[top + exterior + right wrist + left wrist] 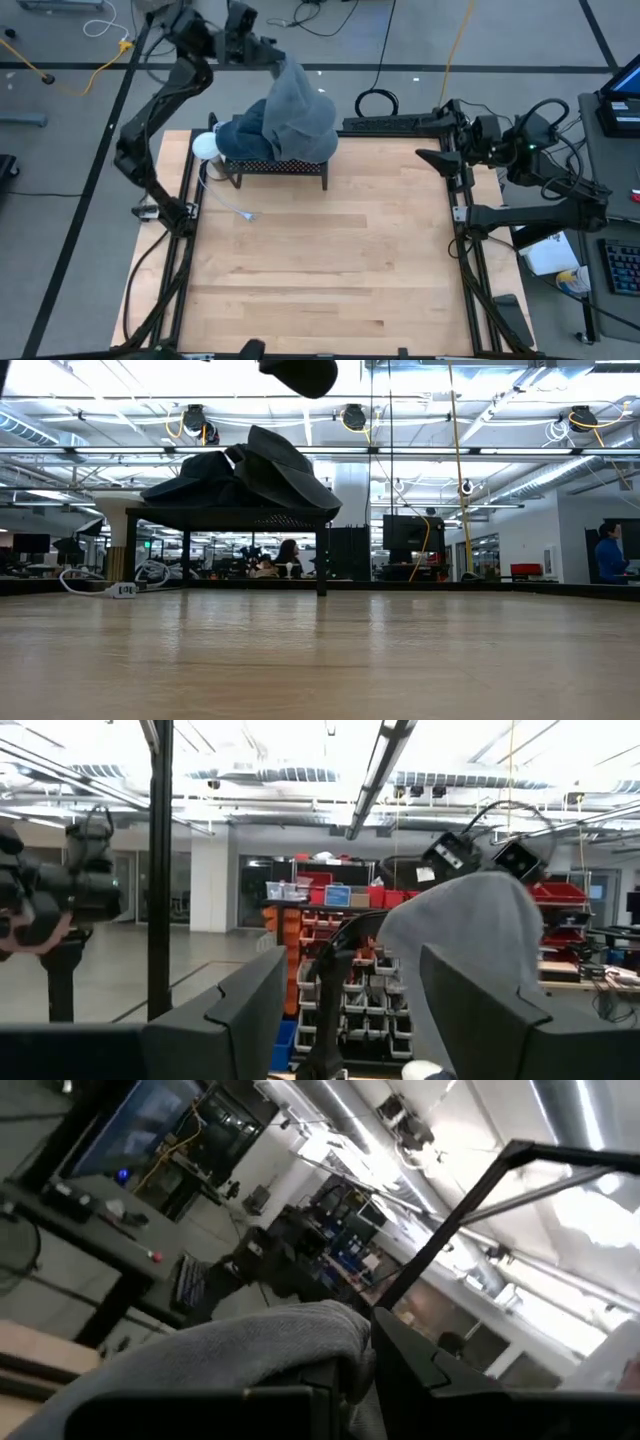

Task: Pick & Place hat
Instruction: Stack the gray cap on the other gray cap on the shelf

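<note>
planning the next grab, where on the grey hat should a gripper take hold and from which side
Grip the raised peak of the grey hat, coming from above. The cloth is soft and hanging above the small black rack, so only a pinched fold gives purchase. The left gripper is already shut on that peak; the right gripper waits open at the table's right edge.

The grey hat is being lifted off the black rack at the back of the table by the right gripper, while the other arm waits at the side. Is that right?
Not quite: it is the left gripper that grips the top of the grey hat above the black rack, as the high view shows. The right gripper waits at the table's right edge, open and holding nothing.
</note>
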